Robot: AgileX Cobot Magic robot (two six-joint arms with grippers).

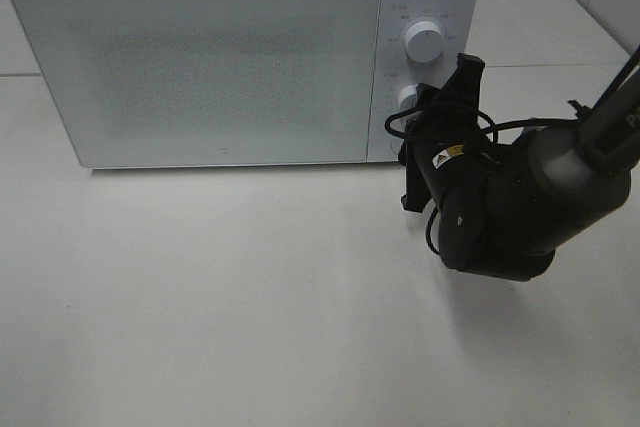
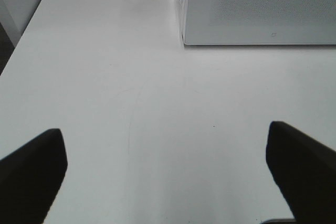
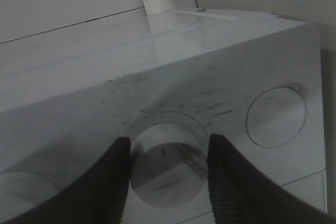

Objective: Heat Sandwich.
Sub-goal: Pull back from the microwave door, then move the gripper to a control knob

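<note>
The sandwich is out of view in all three views. The white microwave [image 1: 200, 57] stands at the back of the table with its door closed. My right gripper [image 1: 415, 112] reaches to its control panel, and in the right wrist view my right gripper [image 3: 165, 179] has one finger on each side of the lower knob [image 3: 165, 163], shut on it. The upper knob [image 1: 425, 44] is free. My left gripper [image 2: 164, 145] hangs open over bare table, with nothing between its fingers, in front of the microwave's [image 2: 257, 9] lower left corner.
The white table [image 1: 250, 307] spreads in front of the microwave. Its left edge [image 2: 21, 51] shows in the left wrist view. The right arm's black body [image 1: 500, 212] hangs over the table's right part, with a cable looped beside it.
</note>
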